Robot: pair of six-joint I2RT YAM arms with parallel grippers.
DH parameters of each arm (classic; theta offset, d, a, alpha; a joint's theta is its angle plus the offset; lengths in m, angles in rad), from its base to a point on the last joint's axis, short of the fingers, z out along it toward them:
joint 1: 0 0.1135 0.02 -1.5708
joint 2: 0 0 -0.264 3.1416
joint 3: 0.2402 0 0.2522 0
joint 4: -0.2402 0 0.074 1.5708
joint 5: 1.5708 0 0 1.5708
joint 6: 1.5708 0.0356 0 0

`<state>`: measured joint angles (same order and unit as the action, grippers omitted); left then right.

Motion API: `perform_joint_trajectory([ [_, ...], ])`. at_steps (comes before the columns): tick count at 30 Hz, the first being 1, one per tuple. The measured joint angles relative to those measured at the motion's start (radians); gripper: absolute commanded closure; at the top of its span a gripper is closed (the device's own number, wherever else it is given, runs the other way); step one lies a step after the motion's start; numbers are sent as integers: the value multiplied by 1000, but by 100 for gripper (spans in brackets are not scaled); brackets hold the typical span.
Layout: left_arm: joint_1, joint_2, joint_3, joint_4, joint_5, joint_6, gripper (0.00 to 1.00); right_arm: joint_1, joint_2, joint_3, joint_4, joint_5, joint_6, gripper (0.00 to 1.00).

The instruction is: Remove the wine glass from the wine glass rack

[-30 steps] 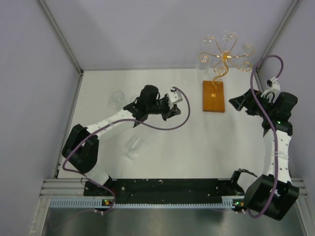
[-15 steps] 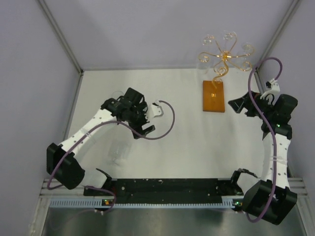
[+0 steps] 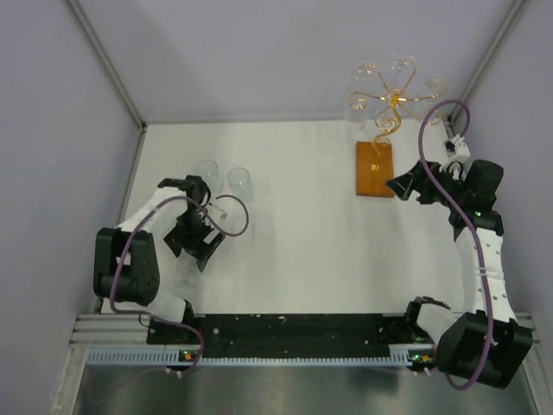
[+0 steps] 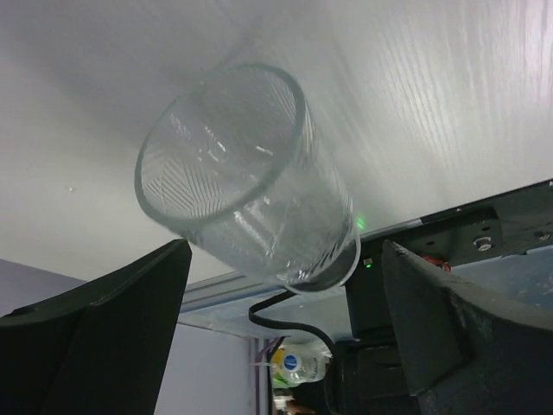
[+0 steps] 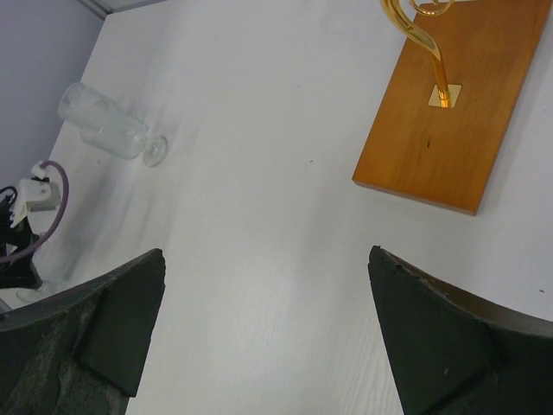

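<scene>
Robot test cell in a laboratory. A white table (image 3: pixel 302 259) is enclosed on three sides by plain grey panels (image 3: pixel 259 60) held in aluminium struts (image 3: pixel 105 65). Behind the left gripper (image 3: pixel 194 249) and right gripper (image 3: pixel 400 187), both arm bases (image 3: pixel 473 347) bolt to a black plate (image 3: pixel 294 328) on an aluminium extrusion rail (image 3: pixel 95 328).

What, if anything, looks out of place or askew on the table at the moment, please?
One wine glass looks tipped: in the left wrist view it lies slanted within the open left hand, mouth toward the camera, near the front left of the table. The two other glasses farther back appear to stand upright.
</scene>
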<state>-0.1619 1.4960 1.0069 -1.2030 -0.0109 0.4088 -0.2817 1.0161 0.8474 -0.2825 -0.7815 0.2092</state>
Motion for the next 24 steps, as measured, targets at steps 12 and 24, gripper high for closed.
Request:
perform_joint_trajectory([
  [12, 37, 200, 40, 163, 11, -157, 37, 7, -1, 51, -25, 2, -43, 1],
  [24, 37, 114, 10, 138, 170, -9, 100, 75, -54, 51, -69, 28, -164, 1],
])
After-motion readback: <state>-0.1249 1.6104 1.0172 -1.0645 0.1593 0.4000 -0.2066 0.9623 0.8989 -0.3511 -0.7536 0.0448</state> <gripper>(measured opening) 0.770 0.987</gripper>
